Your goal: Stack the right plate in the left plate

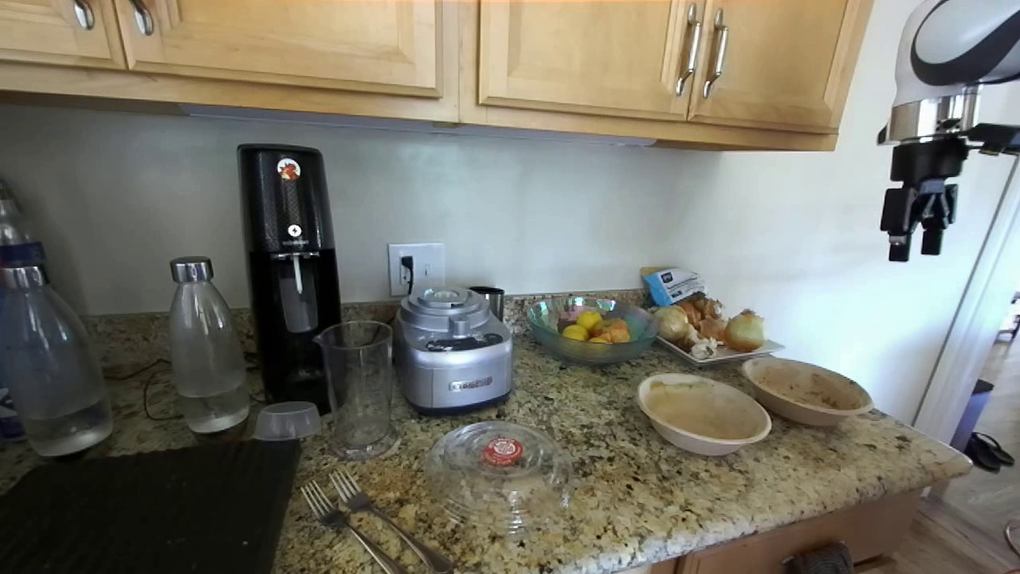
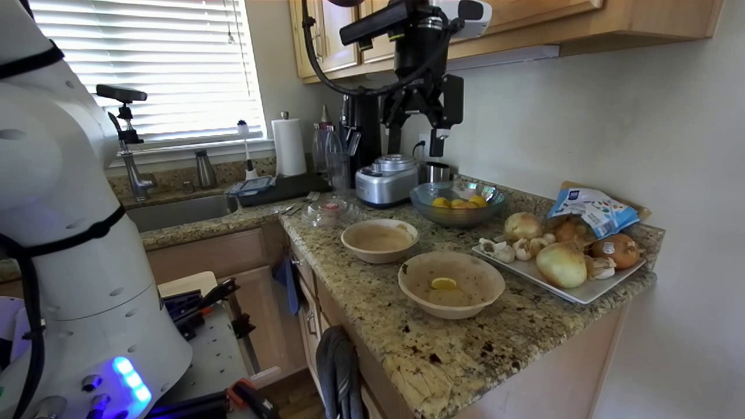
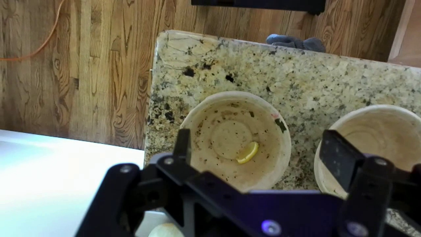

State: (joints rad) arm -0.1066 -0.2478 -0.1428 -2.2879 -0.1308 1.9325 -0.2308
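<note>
Wrist view shows fingers (image 3: pixel 339 158) parted, right plate (image 3: pixel 230 135) beside left plate (image 3: pixel 384 141).

the air under the pincer (image 2: pixel 415 144) is free, as is the wide gap between its jaws. along the front edge of the worktop (image 3: pixel 263 67) runs a bare strip, and a slim gap parts the left plate (image 2: pixel 379 238) from the right plate (image 2: pixel 478 280). a lemon wedge (image 3: pixel 249 152) takes up room inside the right plate. farther back, the tray (image 2: pixel 596 286) of onions (image 2: pixel 561 265) and the glass fruit bowl (image 2: pixel 457 217) stand in the way. a clear plastic dome (image 1: pixel 502 474) lies near the left plate; wall cabinets (image 1: pixel 590 56) overhang the rear.
</note>
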